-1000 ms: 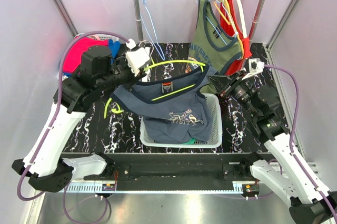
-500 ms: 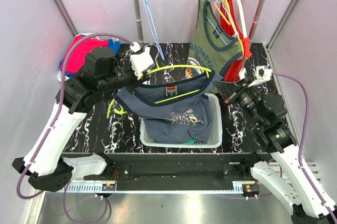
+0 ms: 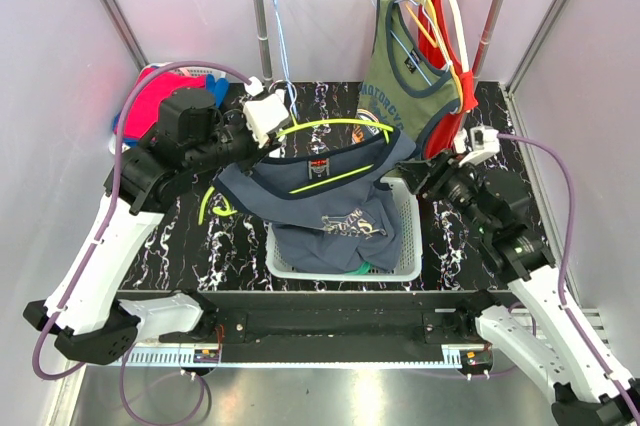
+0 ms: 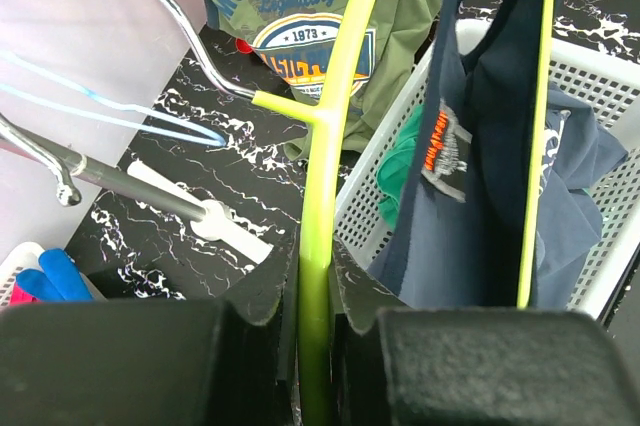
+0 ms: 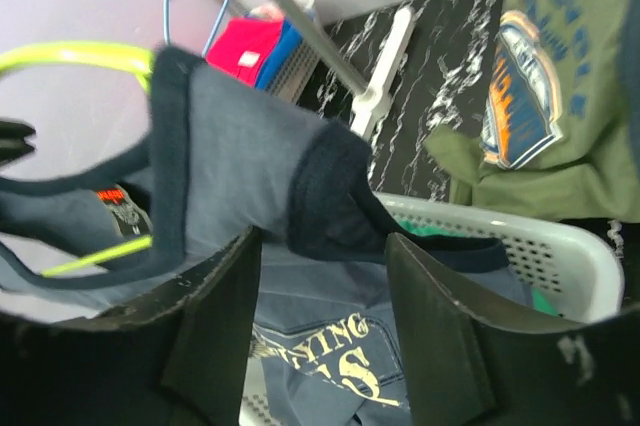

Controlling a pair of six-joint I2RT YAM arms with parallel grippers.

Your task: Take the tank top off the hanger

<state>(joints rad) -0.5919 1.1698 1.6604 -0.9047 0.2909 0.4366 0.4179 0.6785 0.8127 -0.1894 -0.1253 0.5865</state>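
Clamping the hanger [image 4: 345, 56] in my left gripper [image 4: 315, 291] above the basket [image 3: 412, 246], I see the tank top [image 3: 330, 174] draped on it, my right gripper [image 5: 322, 251] gaping around its strap [image 5: 335, 201]. A mistimed close misses it.

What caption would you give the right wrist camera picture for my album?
Open right gripper straddling the shoulder of a navy tank top on its lime hanger, white basket below.

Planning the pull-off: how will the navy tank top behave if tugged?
Likely floppy: the navy blue tank top sags from the yellow-green plastic hanger into the white basket. Probably light, thin cloth; its looped strap may snag on the hanger arm.
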